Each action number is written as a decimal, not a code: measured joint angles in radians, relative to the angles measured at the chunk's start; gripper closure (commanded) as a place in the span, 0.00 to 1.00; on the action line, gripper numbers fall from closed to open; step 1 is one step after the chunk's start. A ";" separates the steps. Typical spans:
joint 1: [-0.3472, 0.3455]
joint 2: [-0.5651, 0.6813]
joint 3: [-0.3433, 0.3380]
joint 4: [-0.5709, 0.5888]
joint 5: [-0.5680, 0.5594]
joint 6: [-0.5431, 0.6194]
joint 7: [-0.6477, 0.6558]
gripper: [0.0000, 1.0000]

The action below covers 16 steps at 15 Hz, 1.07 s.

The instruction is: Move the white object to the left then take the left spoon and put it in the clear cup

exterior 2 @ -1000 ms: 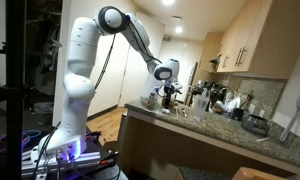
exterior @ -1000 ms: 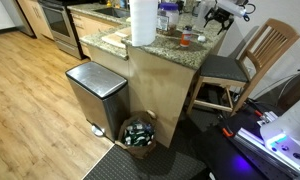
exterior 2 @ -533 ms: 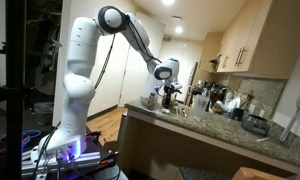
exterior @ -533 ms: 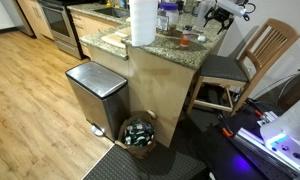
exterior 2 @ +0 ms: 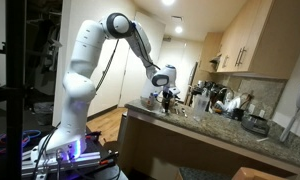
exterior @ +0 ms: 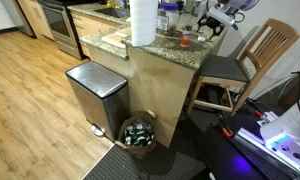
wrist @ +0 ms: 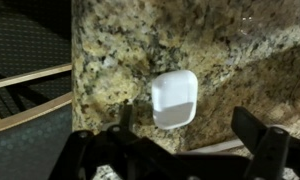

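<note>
In the wrist view the white object [wrist: 175,98], a small rounded-square lump, lies on the speckled granite counter [wrist: 110,60]. My gripper [wrist: 190,126] hangs above the counter, open, and the white object lies just beyond the gap between its dark fingers [wrist: 252,130], untouched. In both exterior views the gripper [exterior: 215,18] [exterior 2: 168,92] hovers low over the countertop. The clear cup stands on the counter, to the right of the gripper in the second exterior view.
A tall white paper-towel roll [exterior: 142,22] stands near the counter's edge, with jars and bottles [exterior: 168,15] behind it. Below are a steel trash can [exterior: 96,95], a basket [exterior: 140,133] and a wooden chair [exterior: 245,62]. More kitchen items [exterior 2: 215,100] crowd the counter's far side.
The arm has swung and brought the gripper lower, closer to the countertop. The jaws have stayed open.
</note>
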 measured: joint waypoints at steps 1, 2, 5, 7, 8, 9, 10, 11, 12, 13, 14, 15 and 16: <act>0.000 0.009 0.000 0.001 -0.001 0.002 0.000 0.00; 0.000 0.011 0.000 0.001 -0.001 0.002 0.000 0.00; 0.001 0.009 0.000 0.003 -0.001 0.002 0.000 0.12; 0.000 0.011 0.000 0.003 0.000 -0.024 -0.001 0.35; 0.000 0.012 -0.001 0.003 -0.001 -0.045 -0.001 0.41; 0.000 0.012 -0.003 0.004 -0.002 -0.061 -0.001 0.50; -0.002 0.009 -0.005 0.006 -0.002 -0.075 -0.003 0.57; -0.004 0.007 -0.009 0.007 -0.002 -0.088 -0.004 0.65; -0.005 0.005 -0.012 0.008 -0.004 -0.100 -0.005 0.74; -0.005 0.003 -0.016 0.009 -0.007 -0.109 -0.005 0.81; -0.005 0.001 -0.019 0.010 -0.007 -0.113 -0.005 0.83; -0.005 -0.002 -0.018 0.010 -0.007 -0.114 -0.005 0.84; -0.005 -0.003 -0.018 0.011 -0.007 -0.114 -0.005 0.87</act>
